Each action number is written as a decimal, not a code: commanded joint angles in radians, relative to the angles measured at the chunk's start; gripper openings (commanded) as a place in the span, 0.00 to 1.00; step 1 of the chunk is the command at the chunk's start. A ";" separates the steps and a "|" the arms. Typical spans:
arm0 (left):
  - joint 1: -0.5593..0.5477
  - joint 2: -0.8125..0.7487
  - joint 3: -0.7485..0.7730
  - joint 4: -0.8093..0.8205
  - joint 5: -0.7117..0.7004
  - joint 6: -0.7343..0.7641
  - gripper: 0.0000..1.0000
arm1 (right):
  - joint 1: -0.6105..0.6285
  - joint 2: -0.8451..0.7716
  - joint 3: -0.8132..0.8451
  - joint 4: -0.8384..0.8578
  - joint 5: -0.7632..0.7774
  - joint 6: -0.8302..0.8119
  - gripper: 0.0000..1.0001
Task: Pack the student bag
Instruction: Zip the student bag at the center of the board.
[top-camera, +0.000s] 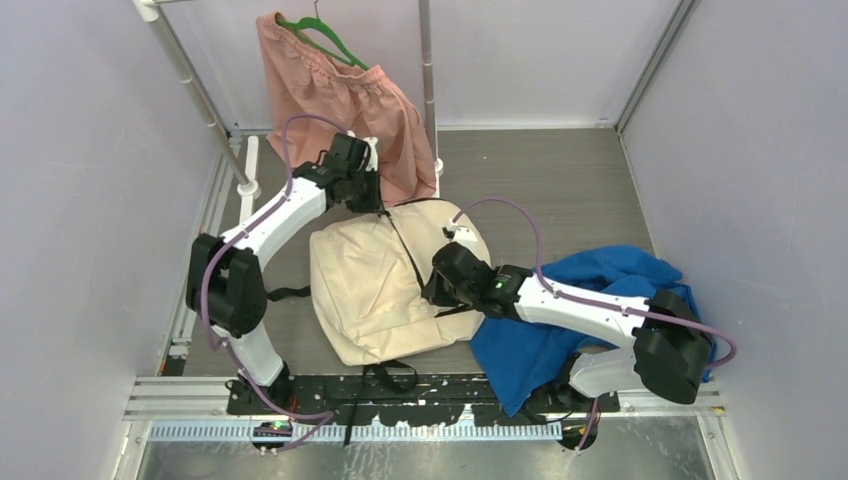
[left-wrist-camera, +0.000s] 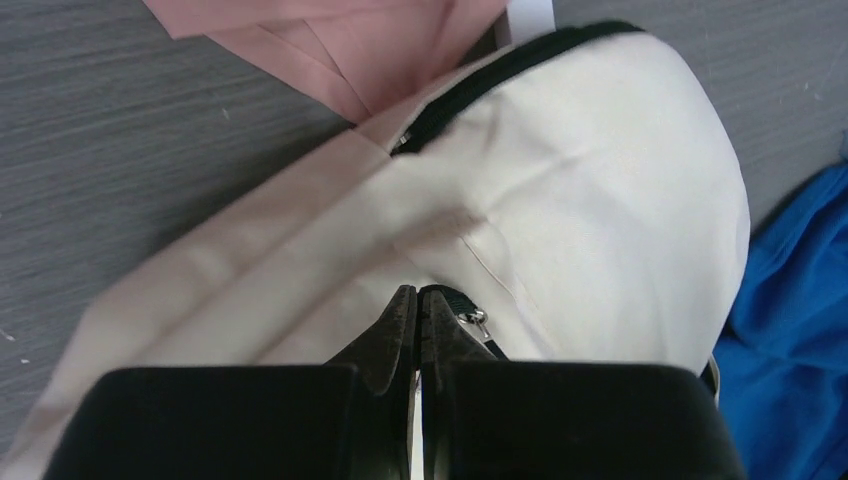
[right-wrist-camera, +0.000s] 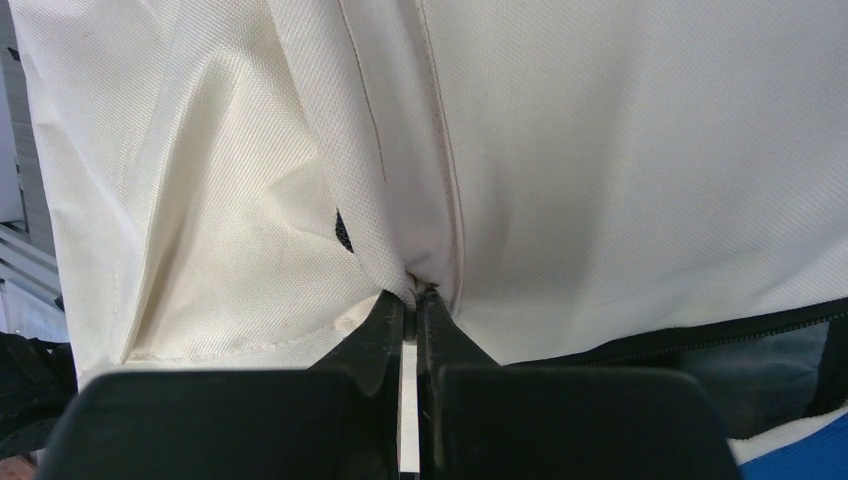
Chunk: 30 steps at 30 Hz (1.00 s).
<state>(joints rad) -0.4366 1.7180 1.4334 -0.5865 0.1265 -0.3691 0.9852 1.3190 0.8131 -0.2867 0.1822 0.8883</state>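
The student bag (top-camera: 375, 290) is a cream fabric backpack lying flat on the grey floor between my arms. My left gripper (top-camera: 372, 197) is at its far top edge. In the left wrist view the left gripper (left-wrist-camera: 418, 292) is shut, and a black zipper pull tab (left-wrist-camera: 462, 304) with a metal ring runs into its tips. The black main zipper (left-wrist-camera: 500, 75) curves over the bag's top. My right gripper (top-camera: 434, 287) is at the bag's right side. In the right wrist view the right gripper (right-wrist-camera: 412, 293) is shut on a pinched fold of the bag's cream fabric (right-wrist-camera: 300, 200).
A pink garment (top-camera: 335, 100) on a green hanger (top-camera: 325, 35) hangs from a metal rack behind the bag. A blue cloth (top-camera: 590, 300) lies under my right arm. Black straps (top-camera: 385, 375) trail at the bag's near edge. Pale lavender walls enclose the floor.
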 joint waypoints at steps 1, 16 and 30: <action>0.066 0.050 0.125 0.047 -0.067 -0.004 0.00 | 0.016 -0.055 -0.035 -0.139 0.010 -0.017 0.01; 0.092 0.043 0.134 0.019 -0.084 0.022 0.00 | 0.023 -0.076 -0.062 -0.137 -0.009 -0.044 0.01; -0.186 -0.342 -0.114 -0.028 -0.191 -0.019 0.52 | -0.293 -0.287 0.070 -0.365 0.174 -0.189 0.75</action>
<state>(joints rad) -0.5190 1.4582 1.4086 -0.6281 0.0013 -0.3630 0.8501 1.1023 0.8631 -0.5850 0.3016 0.7460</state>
